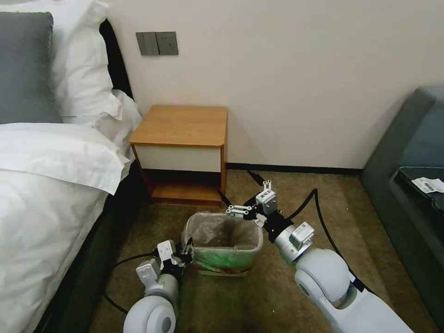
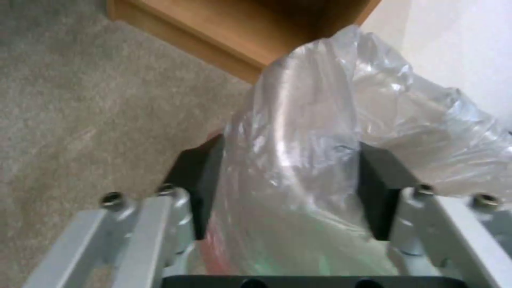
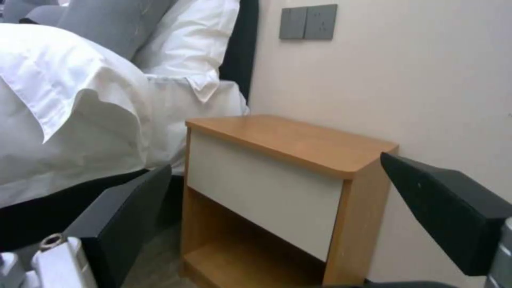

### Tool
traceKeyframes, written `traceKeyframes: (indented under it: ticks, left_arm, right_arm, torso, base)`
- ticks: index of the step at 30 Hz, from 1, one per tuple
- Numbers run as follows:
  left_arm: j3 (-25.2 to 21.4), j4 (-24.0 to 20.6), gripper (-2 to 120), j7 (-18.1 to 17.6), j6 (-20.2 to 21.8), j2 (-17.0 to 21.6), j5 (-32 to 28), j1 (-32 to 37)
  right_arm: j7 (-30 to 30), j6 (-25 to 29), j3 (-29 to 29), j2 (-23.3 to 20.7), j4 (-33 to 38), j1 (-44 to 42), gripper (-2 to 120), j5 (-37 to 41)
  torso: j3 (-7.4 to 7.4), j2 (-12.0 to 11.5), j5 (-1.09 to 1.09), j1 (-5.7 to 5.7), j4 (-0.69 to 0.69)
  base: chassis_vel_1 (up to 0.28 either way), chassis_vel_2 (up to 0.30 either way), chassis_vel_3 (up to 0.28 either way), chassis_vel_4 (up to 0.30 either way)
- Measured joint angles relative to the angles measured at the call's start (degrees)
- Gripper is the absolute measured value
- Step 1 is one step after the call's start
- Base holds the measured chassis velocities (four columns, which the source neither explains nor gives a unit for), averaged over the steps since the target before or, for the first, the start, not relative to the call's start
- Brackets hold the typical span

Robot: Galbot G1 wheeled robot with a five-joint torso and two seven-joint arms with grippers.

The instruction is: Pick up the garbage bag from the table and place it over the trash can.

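Garbage bag point(image 1: 225, 231) (crinkled, translucent) lines trash can point(image 1: 222, 260).

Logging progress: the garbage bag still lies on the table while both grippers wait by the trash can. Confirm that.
Not right. The garbage bag is already draped in and over the trash can; the head view shows the table top bare. The left gripper is around bag plastic at the rim, and the right gripper is open by the can.

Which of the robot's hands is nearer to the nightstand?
The right hand. It hangs open above the far rim of the trash can, facing the table. The left hand sits at the can's near-left corner, around the garbage bag.
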Motion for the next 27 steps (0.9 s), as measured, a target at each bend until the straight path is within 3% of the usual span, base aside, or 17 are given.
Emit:
traceKeyframes:
  ticks: [12, 21, 27]
  left_arm:
    - [-0.2, -0.2, 97, 0.5, -0.8, 0.0, 0.9, 0.4]
    - [-1.0, 1.0, 100, 2.3, -2.3, 0.8, 1.2, 0.7]
    - [-1.2, -0.4, 100, 3.3, -2.7, 1.5, 1.2, 1.6]
  right_arm:
    - [-0.1, -0.1, -0.2, 0.1, -0.3, 0.7, 100, 0.2]
    - [-0.2, -0.2, -0.1, 0.1, -0.2, 0.7, 100, 0.2]
    - [-0.3, -0.2, -0.1, 0.0, -0.2, 0.4, 100, 0.2]
  torso:
    - [0.0, 0.0, 0.0, 0.0, 0.0]
    - [0.0, 0.0, 0.0, 0.0, 0.0]
    - [0.0, 0.0, 0.0, 0.0, 0.0]
  base:
    - [0.0, 0.0, 0.0, 0.0]
    - [0.0, 0.0, 0.0, 0.0]
    - [0.0, 0.0, 0.0, 0.0]
